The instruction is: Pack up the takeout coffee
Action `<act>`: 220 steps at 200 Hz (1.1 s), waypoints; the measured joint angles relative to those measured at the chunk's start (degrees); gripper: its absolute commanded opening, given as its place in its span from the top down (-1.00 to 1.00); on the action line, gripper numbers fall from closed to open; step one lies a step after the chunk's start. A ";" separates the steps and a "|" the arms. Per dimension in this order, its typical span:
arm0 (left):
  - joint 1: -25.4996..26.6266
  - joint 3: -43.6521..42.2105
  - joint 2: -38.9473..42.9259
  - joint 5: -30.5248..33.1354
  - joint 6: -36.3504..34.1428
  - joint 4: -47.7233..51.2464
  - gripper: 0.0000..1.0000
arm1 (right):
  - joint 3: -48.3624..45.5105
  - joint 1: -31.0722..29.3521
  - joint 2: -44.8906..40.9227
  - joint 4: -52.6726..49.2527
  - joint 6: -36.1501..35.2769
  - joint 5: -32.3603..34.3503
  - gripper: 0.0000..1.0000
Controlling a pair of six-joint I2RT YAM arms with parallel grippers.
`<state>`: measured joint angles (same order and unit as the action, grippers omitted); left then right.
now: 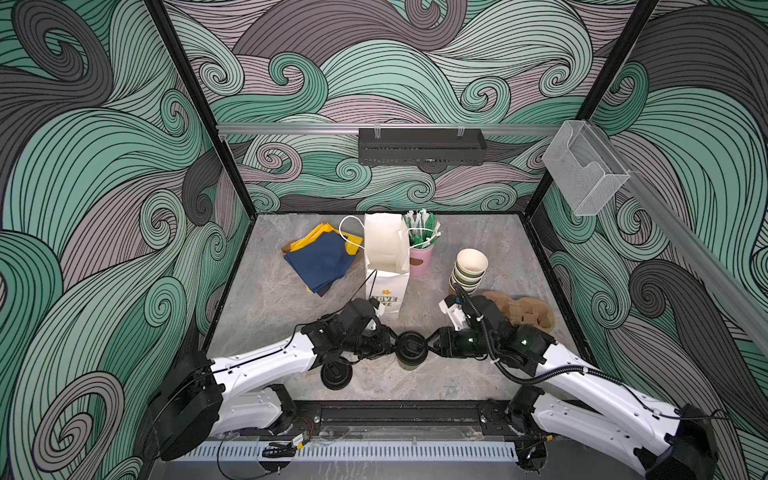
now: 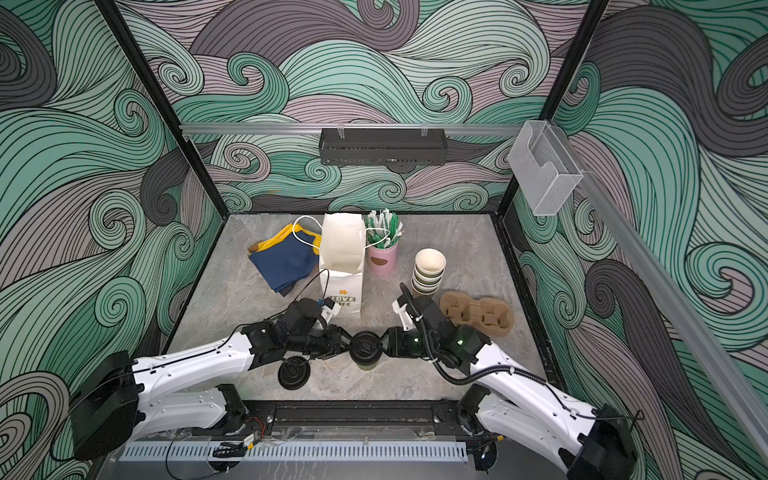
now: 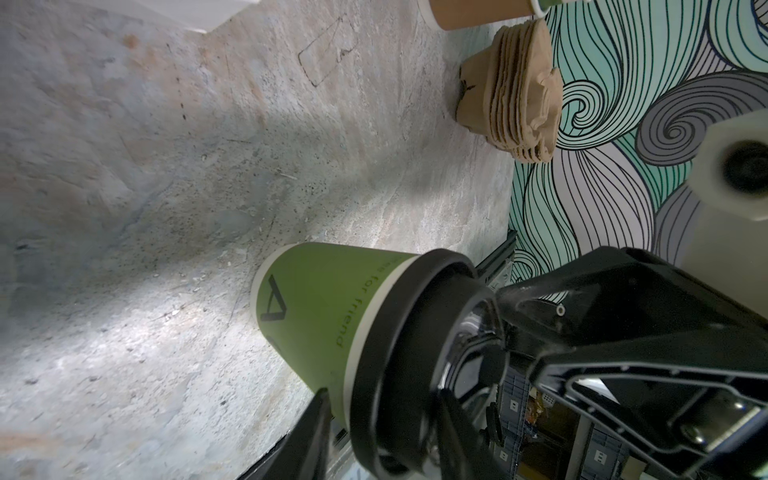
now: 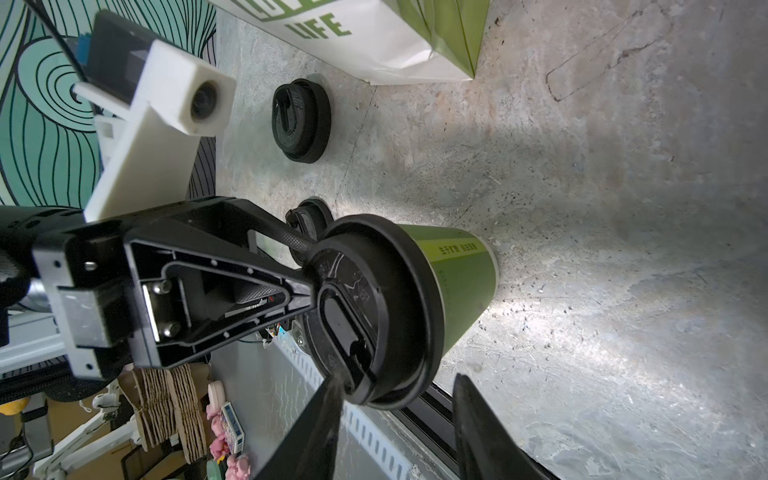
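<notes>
Takeout coffee cup: left end effector reaches in at a slant, straddling lid, grip unclear; right end effector, opposite, parted

I am logging the grey stone-look table as carrying, toward the back, a fanned pile of blue and yellow napkins, an upright white paper bag and a pink cup (stuffed with green-and-white packets). To the right I am seeing stacked lidless cups and brown pulp carriers. Near the front edge, one lidded olive cup is standing near a stack of black lids.
</notes>
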<state>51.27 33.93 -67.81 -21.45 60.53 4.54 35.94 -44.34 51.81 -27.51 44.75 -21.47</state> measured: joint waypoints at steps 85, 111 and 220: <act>0.02 0.04 2.08 1.60 -2.10 2.32 -0.24 | -0.04 0.28 -0.44 0.09 0.04 -0.26 -0.07; 0.02 0.00 3.41 1.73 -2.67 2.27 -0.44 | -0.04 0.28 -0.55 0.09 0.02 -0.42 -0.08; 0.02 -6.43 35.45 16.04 -4.00 18.45 -0.35 | 4.11 0.55 -14.51 -15.32 -0.17 21.24 -0.09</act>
<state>51.29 27.51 -32.36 -5.41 56.53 22.98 40.05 -43.79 37.30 -42.83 44.58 -0.23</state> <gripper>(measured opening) 0.692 0.545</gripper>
